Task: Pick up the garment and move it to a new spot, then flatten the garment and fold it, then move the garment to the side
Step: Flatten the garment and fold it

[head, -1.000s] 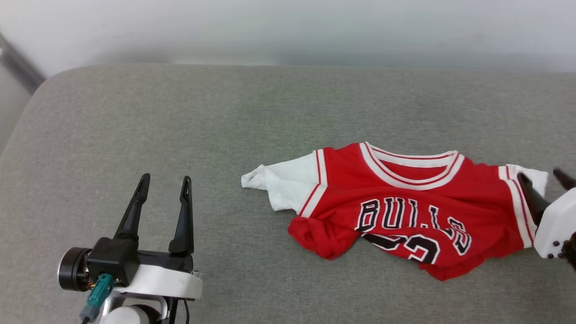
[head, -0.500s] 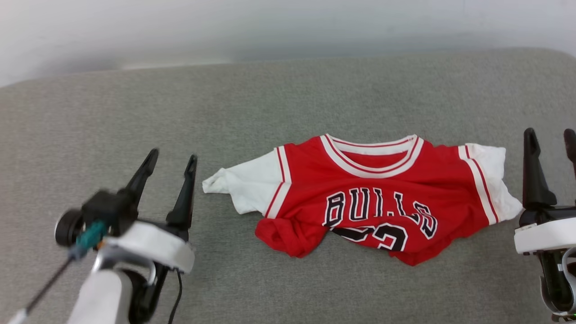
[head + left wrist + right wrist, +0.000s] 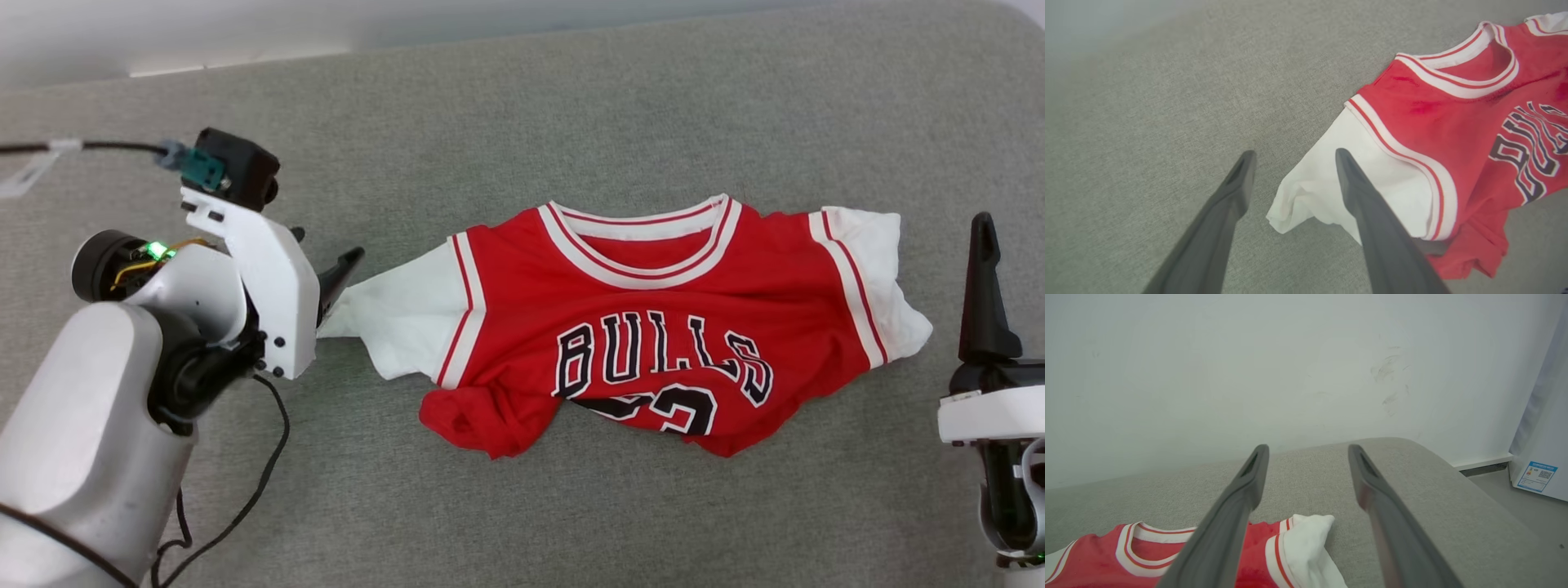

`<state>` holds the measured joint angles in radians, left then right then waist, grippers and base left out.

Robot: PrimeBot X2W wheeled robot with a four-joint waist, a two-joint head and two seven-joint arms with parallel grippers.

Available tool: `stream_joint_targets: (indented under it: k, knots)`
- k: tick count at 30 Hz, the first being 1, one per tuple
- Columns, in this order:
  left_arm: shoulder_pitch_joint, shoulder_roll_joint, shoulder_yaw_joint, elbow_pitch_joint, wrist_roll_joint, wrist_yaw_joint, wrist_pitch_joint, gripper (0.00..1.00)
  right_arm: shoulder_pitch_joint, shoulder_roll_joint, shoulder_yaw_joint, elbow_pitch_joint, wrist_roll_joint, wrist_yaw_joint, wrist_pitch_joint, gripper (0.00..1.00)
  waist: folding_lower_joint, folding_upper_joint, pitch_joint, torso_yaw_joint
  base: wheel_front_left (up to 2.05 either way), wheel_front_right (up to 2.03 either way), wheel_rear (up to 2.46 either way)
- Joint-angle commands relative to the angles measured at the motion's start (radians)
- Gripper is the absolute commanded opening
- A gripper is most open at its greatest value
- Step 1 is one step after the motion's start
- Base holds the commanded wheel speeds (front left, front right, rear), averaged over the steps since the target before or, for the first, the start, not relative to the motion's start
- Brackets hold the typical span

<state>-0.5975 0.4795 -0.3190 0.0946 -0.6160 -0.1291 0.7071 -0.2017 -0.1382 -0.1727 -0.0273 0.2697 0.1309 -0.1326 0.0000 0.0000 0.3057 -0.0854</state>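
Observation:
The garment (image 3: 653, 327) is a red shirt with white sleeves lying front up on the grey cushion (image 3: 522, 106), its lower hem bunched up. My left gripper (image 3: 326, 249) leans in from the left, open, at the tip of the left white sleeve (image 3: 400, 314). In the left wrist view the left gripper (image 3: 1294, 155) straddles that sleeve's (image 3: 1323, 188) end, one finger over the cloth, one over bare cushion. My right gripper (image 3: 1019, 233) stands open just right of the right sleeve (image 3: 886, 286), holding nothing. The right wrist view has the right gripper (image 3: 1308, 449) above that sleeve (image 3: 1306, 543).
A pale wall (image 3: 1290, 367) runs behind the cushion. The cushion's rounded right end (image 3: 1453, 490) drops to the floor, where a white cabinet with a blue label (image 3: 1537, 477) stands. A black cable (image 3: 245, 506) trails from my left arm.
The head view has shifted. My left gripper has swung from the near left over to the left sleeve's tip. The right gripper has come off the right sleeve and stands beside it.

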Motion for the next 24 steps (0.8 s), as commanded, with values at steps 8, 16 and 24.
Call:
stream_joint_targets:
  k: [8,16,24]
  knots:
    - [-0.068,0.015,-0.043,0.088,-0.013,0.012,0.147,1.0,-0.024,0.028,0.008,-0.011,-0.013,0.0,-0.013,1.0,0.0,0.0,0.044,-0.021,0.0,0.0,0.0]
    - [-0.039,0.02,-0.111,0.156,0.005,0.009,0.187,1.0,-0.027,0.028,0.015,0.001,-0.018,0.0,-0.019,1.0,0.0,0.0,0.069,-0.009,0.0,0.0,0.0]
    - [-0.009,0.032,-0.153,0.178,0.024,0.006,0.168,1.0,-0.03,0.021,0.022,0.009,-0.029,0.0,-0.015,1.0,0.0,0.0,0.064,0.008,0.0,0.0,0.0]
